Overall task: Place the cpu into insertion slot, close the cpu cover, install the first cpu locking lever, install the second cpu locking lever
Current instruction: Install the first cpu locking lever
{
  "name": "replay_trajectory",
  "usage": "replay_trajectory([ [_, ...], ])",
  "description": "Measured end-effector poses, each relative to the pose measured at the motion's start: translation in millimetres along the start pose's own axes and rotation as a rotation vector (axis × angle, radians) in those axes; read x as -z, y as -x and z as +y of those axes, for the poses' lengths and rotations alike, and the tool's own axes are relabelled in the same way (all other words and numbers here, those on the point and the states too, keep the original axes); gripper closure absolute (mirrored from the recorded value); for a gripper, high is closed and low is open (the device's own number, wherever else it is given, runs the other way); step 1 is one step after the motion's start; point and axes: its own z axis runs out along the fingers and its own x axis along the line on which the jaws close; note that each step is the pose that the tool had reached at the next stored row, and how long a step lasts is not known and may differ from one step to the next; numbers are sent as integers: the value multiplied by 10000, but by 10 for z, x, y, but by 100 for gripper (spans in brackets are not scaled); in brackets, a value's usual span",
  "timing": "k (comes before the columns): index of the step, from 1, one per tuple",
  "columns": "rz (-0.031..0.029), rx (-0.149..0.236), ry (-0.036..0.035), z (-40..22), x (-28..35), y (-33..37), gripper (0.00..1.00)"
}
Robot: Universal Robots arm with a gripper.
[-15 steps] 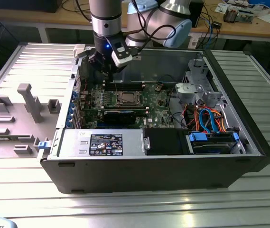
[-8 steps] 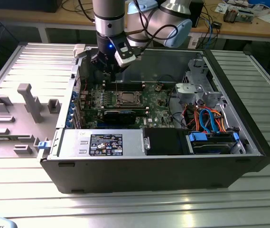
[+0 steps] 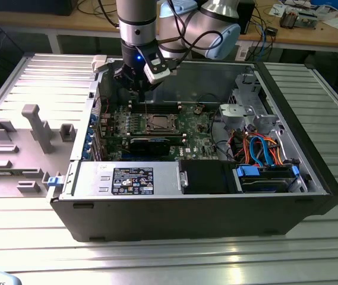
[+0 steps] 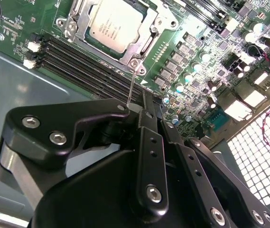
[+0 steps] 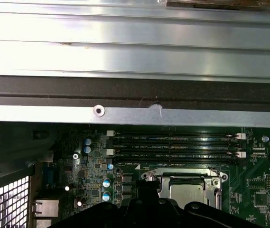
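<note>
Jaws pinched narrow, apparently on the thin silvery wire locking lever point(image 4: 131, 85) standing upright; the pale silver square cpu point(image 4: 116, 23) lies just beyond its foot, under the closed silvery metal frame cover point(image 4: 142, 45).

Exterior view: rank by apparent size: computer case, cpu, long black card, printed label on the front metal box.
1. computer case
2. printed label and long black card: look alike; label sits nearer the camera, so unranked
3. cpu
</note>
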Motion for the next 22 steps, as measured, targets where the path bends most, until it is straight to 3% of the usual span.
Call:
replay_trajectory([
  [6,0,0,0,0,0,1,89],
  [14,0,0,0,-5,-14,169,89],
  [18,-2,-2,1,-6,-15,182,89],
  [19,-2,-1,42,-6,-16,183,89],
  [21,-9,-31,245,-7,-23,183,89],
  [22,-13,-57,281,-8,-40,191,89],
])
